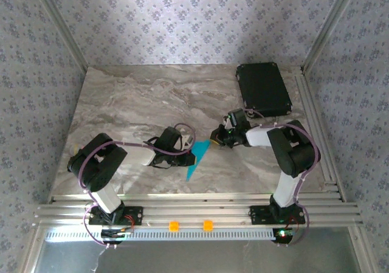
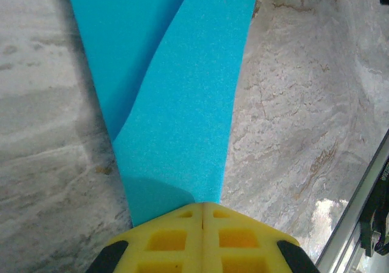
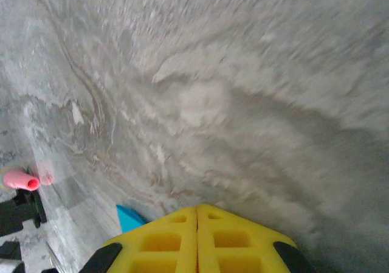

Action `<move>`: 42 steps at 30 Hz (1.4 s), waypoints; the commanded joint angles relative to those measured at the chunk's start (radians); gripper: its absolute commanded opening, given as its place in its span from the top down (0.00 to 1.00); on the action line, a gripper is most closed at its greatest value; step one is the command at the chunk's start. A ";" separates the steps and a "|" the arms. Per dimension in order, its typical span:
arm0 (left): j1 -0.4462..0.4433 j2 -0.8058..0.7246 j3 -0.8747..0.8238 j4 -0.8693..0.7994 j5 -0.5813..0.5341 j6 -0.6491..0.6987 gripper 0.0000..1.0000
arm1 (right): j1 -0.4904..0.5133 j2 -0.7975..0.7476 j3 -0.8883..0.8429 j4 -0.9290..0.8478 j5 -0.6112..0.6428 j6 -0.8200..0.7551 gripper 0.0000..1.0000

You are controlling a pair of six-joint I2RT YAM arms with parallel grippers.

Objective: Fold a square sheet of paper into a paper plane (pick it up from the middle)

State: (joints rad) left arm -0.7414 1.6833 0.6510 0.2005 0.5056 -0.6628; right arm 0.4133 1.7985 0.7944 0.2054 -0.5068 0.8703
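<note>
Paper plane [image 1: 199, 158], thin matte cyan, narrow dart w/ crease, marble-look tabletop [image 1: 134, 103]

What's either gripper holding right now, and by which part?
Right gripper is shut, holding nothing. Left gripper is shut at the middle of the paper plane; pinching it or only pressing it cannot be told.

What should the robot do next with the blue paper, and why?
Probably slide the left tool slowly forward along the blue paper to press its fold flat. That tool is shut, with its tips about midway along the paper, and a folded flap runs ahead of it. The right tool, also shut, sits beside the paper.
</note>
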 commanded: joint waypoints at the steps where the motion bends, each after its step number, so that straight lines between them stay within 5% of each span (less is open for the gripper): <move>1: -0.008 0.029 -0.028 -0.177 -0.044 0.014 1.00 | 0.003 -0.068 0.001 -0.034 0.008 -0.031 0.91; 6: -0.008 0.027 -0.022 -0.174 -0.047 0.009 1.00 | 0.059 -0.148 -0.005 -0.062 0.039 -0.037 0.89; 15: -0.008 0.007 -0.015 -0.170 -0.047 -0.005 1.00 | 0.189 -0.044 -0.013 -0.028 0.028 0.021 0.96; 29: -0.042 -0.135 0.101 -0.228 -0.047 -0.035 0.98 | 0.148 -0.026 -0.084 -0.052 0.056 0.027 1.00; 42: -0.088 0.071 0.146 -0.139 -0.117 -0.089 0.99 | 0.145 -0.011 -0.098 -0.041 0.058 0.027 1.00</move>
State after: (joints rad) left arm -0.8288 1.7416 0.8150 0.0368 0.4160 -0.7280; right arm 0.5686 1.7653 0.7326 0.2413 -0.5011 0.9009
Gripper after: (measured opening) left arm 0.048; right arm 0.052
